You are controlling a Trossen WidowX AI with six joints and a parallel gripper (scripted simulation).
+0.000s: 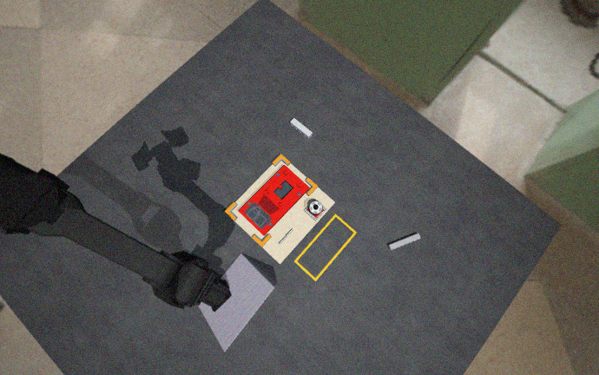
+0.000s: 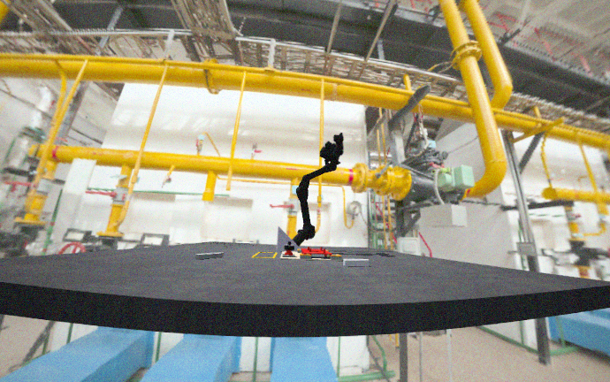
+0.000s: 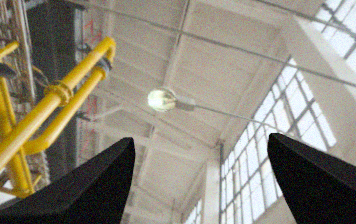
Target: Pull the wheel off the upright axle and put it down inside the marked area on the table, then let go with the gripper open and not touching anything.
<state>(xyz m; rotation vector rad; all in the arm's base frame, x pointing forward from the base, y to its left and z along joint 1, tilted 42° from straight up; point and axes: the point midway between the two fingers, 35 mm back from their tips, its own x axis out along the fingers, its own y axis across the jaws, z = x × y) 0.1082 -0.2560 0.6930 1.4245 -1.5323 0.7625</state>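
Observation:
The wheel (image 1: 312,207) (image 2: 288,246), a small dark disc with a silver-white face, sits on the upright axle at the right corner of the cream board. The marked area (image 1: 335,256) (image 2: 263,257) is a yellow rectangular outline on the table beside the board, with nothing in it. My gripper (image 3: 200,144) (image 2: 340,134) is open, with nothing between its fingers. It is high above the table, far from the wheel, and points upward, so the wrist view shows ceiling and windows. The gripper is outside the top view. The axle's shaft is mostly hidden by the wheel.
The cream board (image 1: 280,253) carries a red car body (image 1: 289,176) between orange corner brackets. A pale lilac wedge (image 1: 247,300) (image 2: 283,239) stands near the arm's base. Two light bars (image 1: 301,128) (image 1: 404,240) lie apart on the dark table (image 1: 419,309).

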